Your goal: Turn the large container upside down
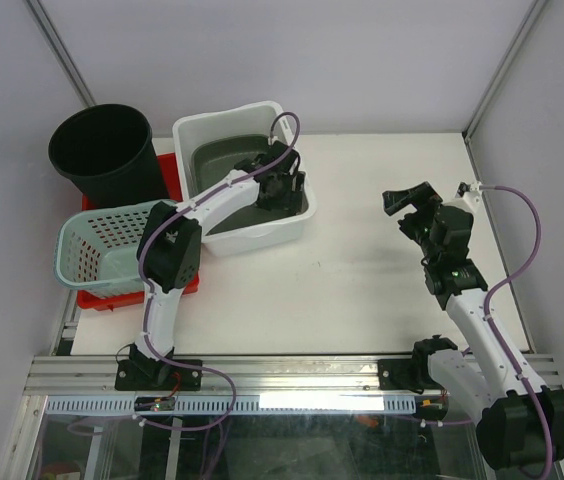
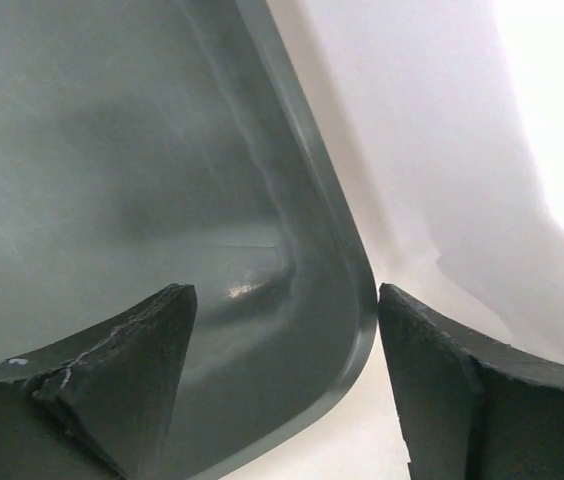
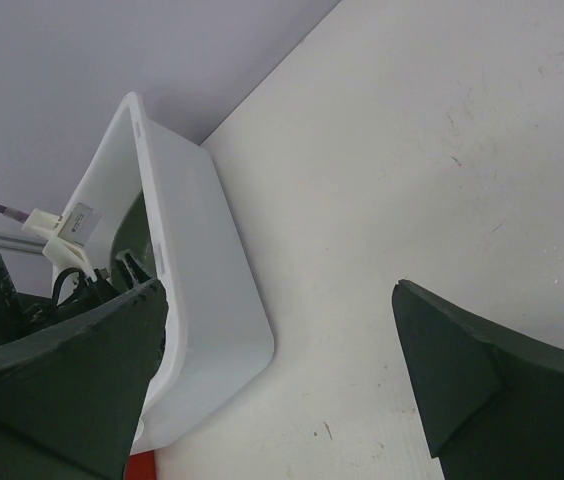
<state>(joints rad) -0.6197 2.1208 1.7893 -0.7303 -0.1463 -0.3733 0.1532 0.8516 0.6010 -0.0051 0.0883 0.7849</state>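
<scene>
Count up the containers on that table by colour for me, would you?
black bucket: 1
red tray: 1
mint-green basket: 1
white tub: 1
grey-green tub, nested in the white one: 1
Total: 5

Lab test cell, white panel walls, aluminium rail

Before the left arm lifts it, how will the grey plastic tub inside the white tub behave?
The grey plastic tub looks thin-walled and empty, so it is probably light but may flex at the rim. Its glossy surface could slip between the jaws. It only sits inside the white plastic tub, so it likely lifts out alone.
</scene>
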